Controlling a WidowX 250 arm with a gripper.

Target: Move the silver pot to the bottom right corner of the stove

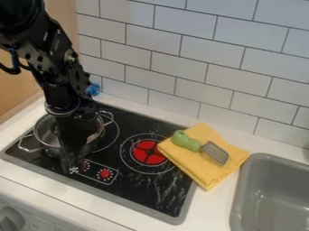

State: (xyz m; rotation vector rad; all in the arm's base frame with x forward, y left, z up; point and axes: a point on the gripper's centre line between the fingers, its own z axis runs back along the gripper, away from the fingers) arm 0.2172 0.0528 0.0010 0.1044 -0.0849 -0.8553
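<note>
The silver pot [43,131] stands upright on the left part of the black stove [142,191], with one looped handle toward the lower left and the other toward the upper right. My gripper [73,161] hangs down from the upper left, in front of the pot's right part, and hides some of its rim and side. Its lower end is near the pot's front right side, beside the control panel printed on the stove. Whether it touches the pot I cannot tell.
A yellow cloth [203,171] overlaps the stove's right edge, bearing a green-handled tool [186,141] with a grey blade. The grey sink [274,198] lies at the right, and a tiled wall [181,72] stands behind.
</note>
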